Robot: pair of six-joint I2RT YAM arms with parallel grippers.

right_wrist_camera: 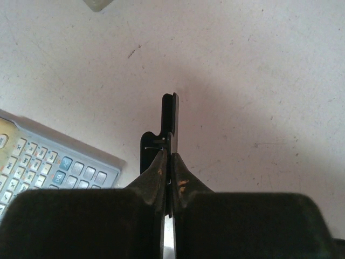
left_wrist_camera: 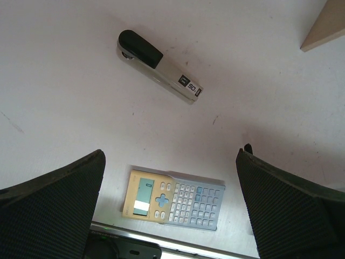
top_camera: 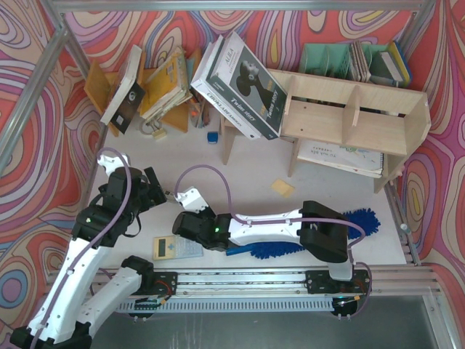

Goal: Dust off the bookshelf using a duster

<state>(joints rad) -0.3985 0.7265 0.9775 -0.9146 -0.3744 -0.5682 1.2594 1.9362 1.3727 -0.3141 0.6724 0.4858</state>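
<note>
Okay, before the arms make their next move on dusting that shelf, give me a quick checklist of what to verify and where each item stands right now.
1. Duster held by a gripper: not ok. It lies on the table, partly under the right arm.
2. Right gripper ready to grasp: not ok. Its fingers are shut.
3. Left gripper open: ok. Its fingers are wide apart.
4. Duster handle free of the calculator: ok. Bare table shows beside the calculator.
5. Bookshelf top clear for a sweep: not ok. A large book leans on its left end.
</note>
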